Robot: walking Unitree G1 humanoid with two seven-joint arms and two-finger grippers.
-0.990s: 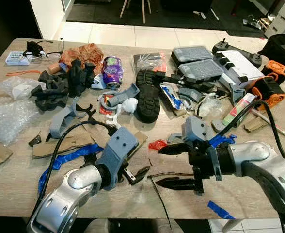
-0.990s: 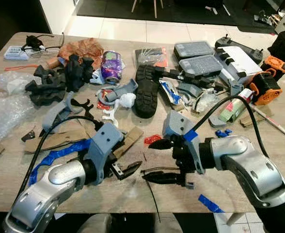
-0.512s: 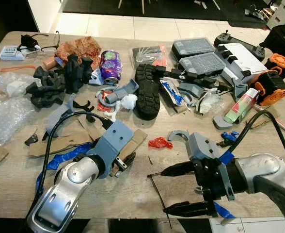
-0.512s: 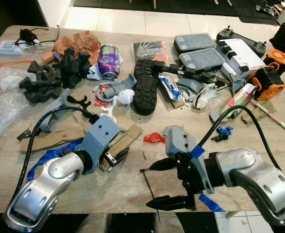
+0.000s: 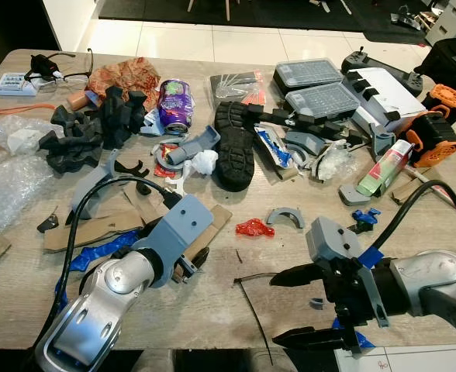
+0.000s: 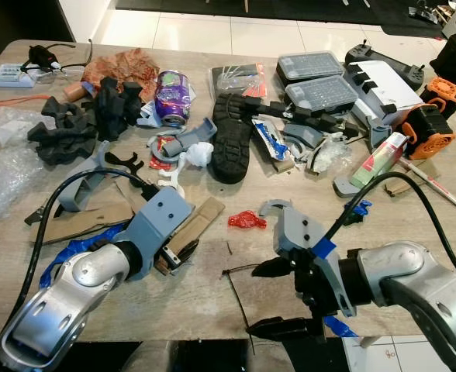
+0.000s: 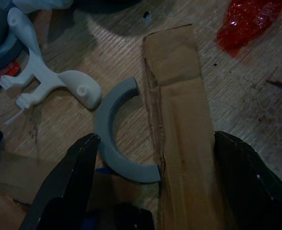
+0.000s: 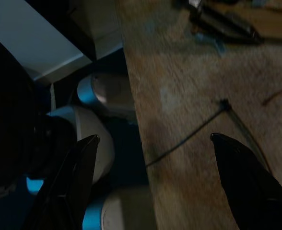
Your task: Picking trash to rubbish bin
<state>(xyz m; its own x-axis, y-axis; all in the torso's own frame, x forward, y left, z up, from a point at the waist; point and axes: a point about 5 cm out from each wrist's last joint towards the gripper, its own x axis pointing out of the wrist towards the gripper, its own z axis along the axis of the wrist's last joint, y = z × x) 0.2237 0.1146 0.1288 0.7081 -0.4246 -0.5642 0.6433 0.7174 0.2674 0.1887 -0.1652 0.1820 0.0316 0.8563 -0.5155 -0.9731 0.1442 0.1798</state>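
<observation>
my right gripper [image 5: 294, 307], fingers spread wide, hovers at the cluttered tabletop's [image 5: 212, 302] near edge beside a thin black cable tie [image 5: 253, 310] lying flat; my left gripper [image 7: 150, 191], fingers parted, straddles a torn cardboard strip [image 7: 179, 120].

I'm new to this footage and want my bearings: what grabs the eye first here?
The wooden table is strewn with clutter, a black boot sole and a purple can standing out mid-table. Up front, the right end effector gapes open by a black zip tie at the near edge, while the left end effector straddles a cardboard strip.
</observation>
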